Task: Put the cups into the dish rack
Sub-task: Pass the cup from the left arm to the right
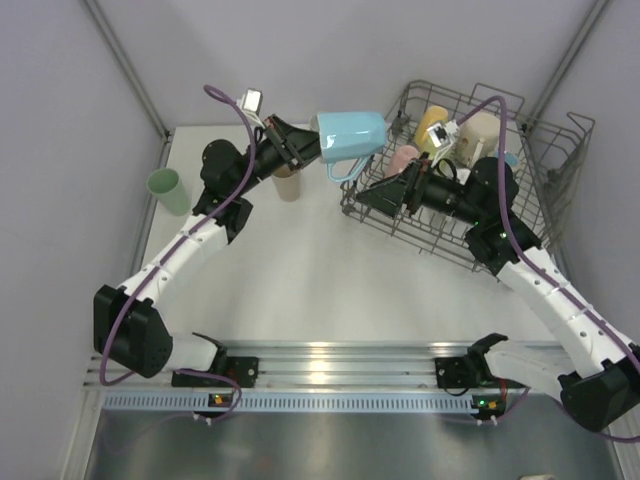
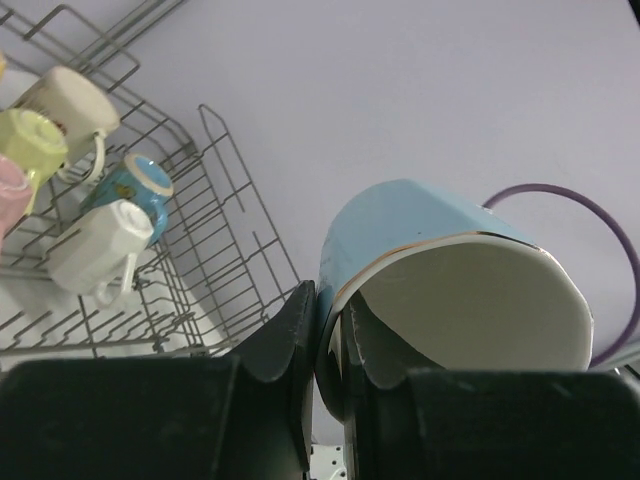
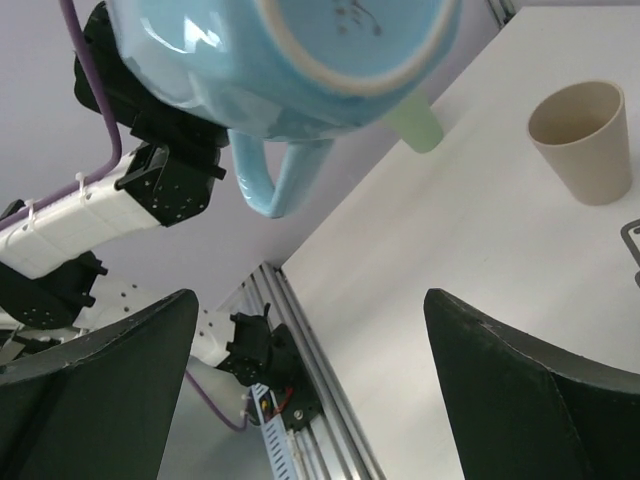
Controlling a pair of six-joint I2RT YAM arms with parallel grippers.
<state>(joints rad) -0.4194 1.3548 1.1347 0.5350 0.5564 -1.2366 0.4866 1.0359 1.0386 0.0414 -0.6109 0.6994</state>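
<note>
My left gripper (image 1: 308, 148) is shut on the rim of a light blue mug (image 1: 350, 138) and holds it in the air just left of the dish rack (image 1: 560, 150); one finger is inside the rim and one outside (image 2: 330, 340). The mug (image 2: 430, 240) lies on its side, handle down (image 3: 290, 50). My right gripper (image 1: 368, 196) is open and empty at the rack's near left side, below the mug (image 3: 310, 380). The rack (image 2: 220, 200) holds cream (image 2: 65, 95), yellow (image 2: 30, 140), blue (image 2: 135, 185), white (image 2: 95, 245) and pink cups. A beige tumbler (image 1: 288, 185) and a mint tumbler (image 1: 168, 190) stand on the table.
A metal rail (image 1: 320, 360) with both arm bases runs along the near table edge. Grey walls and slanted posts close in the back corners. The beige tumbler (image 3: 585, 140) stands upright under the left wrist, close to the rack's left end.
</note>
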